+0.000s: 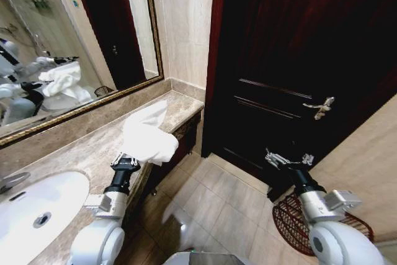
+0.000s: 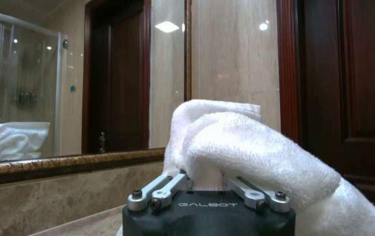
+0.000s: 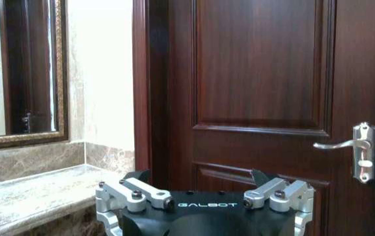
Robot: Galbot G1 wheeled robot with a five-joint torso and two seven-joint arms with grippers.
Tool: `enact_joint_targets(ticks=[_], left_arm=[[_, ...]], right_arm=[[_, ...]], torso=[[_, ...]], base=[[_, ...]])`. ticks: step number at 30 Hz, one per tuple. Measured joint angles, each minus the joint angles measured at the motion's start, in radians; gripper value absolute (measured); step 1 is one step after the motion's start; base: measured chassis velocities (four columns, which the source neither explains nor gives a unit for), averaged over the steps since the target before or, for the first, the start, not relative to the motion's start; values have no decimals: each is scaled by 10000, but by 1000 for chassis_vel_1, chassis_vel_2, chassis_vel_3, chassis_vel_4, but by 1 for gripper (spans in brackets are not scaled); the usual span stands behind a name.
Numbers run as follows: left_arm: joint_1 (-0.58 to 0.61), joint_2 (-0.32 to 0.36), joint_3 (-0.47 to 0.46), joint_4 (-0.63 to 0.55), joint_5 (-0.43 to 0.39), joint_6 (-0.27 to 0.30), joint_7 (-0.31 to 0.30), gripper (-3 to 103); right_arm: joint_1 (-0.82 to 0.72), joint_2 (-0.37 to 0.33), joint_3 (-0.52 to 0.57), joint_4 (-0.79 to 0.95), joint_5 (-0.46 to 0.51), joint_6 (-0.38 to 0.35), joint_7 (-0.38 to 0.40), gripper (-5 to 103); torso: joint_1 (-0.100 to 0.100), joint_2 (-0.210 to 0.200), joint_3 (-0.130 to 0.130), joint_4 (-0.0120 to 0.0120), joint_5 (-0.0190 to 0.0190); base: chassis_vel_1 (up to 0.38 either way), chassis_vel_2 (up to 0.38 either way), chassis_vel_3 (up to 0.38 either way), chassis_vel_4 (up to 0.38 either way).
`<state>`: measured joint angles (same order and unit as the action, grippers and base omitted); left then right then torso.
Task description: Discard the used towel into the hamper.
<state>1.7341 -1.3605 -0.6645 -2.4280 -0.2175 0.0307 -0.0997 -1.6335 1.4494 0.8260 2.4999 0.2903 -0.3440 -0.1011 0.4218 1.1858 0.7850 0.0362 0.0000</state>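
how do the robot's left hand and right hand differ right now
The left hand is shut on the white towel, holding it at the edge of the marble counter; the right hand is open and holds nothing. The left hand is beside the mirror; the right hand hangs in front of the dark door, above the hamper on the floor. Both point forward at about the same height.

The marble countertop (image 1: pixel 87 147) carries a white sink basin (image 1: pixel 37 206) — the tiled floor (image 1: pixel 217 209) carries the hamper (image 1: pixel 291 221).
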Motion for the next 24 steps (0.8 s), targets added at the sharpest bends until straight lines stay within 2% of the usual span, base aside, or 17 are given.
enact_joint_targets(ticks=[24], left_arm=[[32, -75, 28, -44, -30, -28, 59, 12]], right_arm=[[37, 217, -52, 0, 1, 141, -227, 100]], torso=[[0, -3, 0, 0, 0]], base=[[13, -10, -11, 10]])
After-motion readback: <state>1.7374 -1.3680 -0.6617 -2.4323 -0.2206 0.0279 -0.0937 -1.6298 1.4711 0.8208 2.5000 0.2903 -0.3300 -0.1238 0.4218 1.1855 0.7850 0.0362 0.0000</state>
